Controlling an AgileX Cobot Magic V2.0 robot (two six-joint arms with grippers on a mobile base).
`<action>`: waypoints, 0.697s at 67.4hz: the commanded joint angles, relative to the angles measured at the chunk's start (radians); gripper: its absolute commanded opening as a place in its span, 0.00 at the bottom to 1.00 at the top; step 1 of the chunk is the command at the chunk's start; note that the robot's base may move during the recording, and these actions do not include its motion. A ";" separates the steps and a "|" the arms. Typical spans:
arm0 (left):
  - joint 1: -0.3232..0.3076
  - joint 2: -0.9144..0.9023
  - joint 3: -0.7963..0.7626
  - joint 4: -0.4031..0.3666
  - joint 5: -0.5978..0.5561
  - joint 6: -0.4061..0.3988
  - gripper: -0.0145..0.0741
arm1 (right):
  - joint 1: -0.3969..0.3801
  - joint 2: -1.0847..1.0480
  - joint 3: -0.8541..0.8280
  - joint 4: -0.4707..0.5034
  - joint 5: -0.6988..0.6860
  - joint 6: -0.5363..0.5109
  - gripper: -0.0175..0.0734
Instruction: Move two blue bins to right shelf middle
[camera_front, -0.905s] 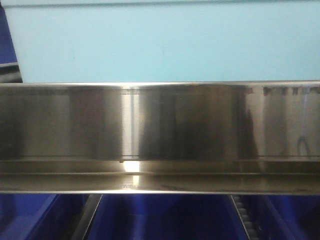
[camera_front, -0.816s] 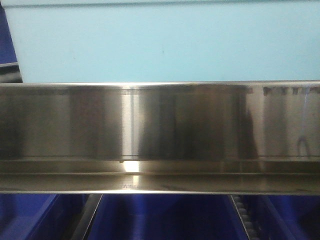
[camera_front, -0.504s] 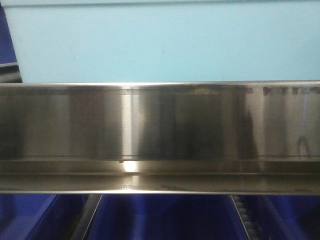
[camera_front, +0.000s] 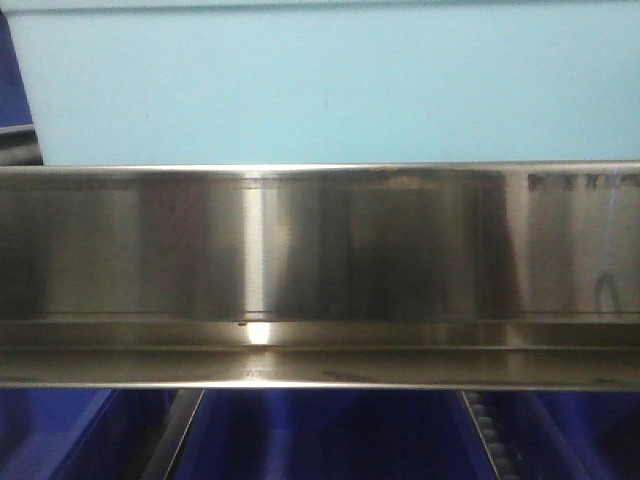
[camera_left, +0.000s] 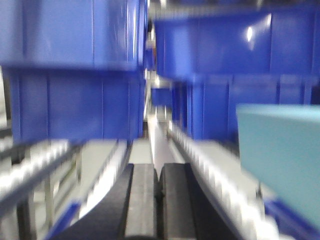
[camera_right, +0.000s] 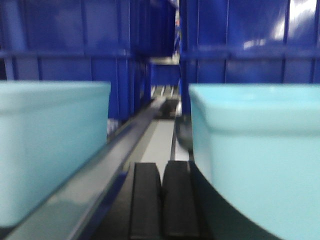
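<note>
Both wrist views are blurred. My left gripper (camera_left: 158, 167) is shut with nothing in it, over a roller shelf track (camera_left: 200, 150). Dark blue bins (camera_left: 70, 65) stand beyond it, and a light blue bin (camera_left: 280, 160) is close on its right. My right gripper (camera_right: 161, 165) is shut and empty too, between two light blue bins, one on the left (camera_right: 50, 145) and one on the right (camera_right: 260, 160). More dark blue bins (camera_right: 75, 55) stand behind them. In the front view a light blue bin (camera_front: 320, 85) fills the top.
A polished steel shelf rail (camera_front: 320, 270) spans the front view, with dark blue bins (camera_front: 320, 435) and a roller track (camera_front: 485, 430) below it. A grey metal rail (camera_right: 100, 170) runs along the left of my right gripper.
Only the dark reflections in the steel rail have shifted slightly. The bin and the rail in the front view stand as before.
</note>
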 joint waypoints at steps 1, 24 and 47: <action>0.005 -0.004 -0.037 0.005 -0.042 -0.005 0.04 | 0.001 -0.004 -0.010 0.005 -0.056 -0.003 0.01; 0.005 0.140 -0.546 0.050 0.431 -0.001 0.44 | 0.001 0.089 -0.510 0.005 0.358 -0.003 0.02; -0.043 0.430 -0.796 0.050 0.586 -0.001 0.74 | 0.001 0.341 -0.743 0.006 0.450 -0.003 0.72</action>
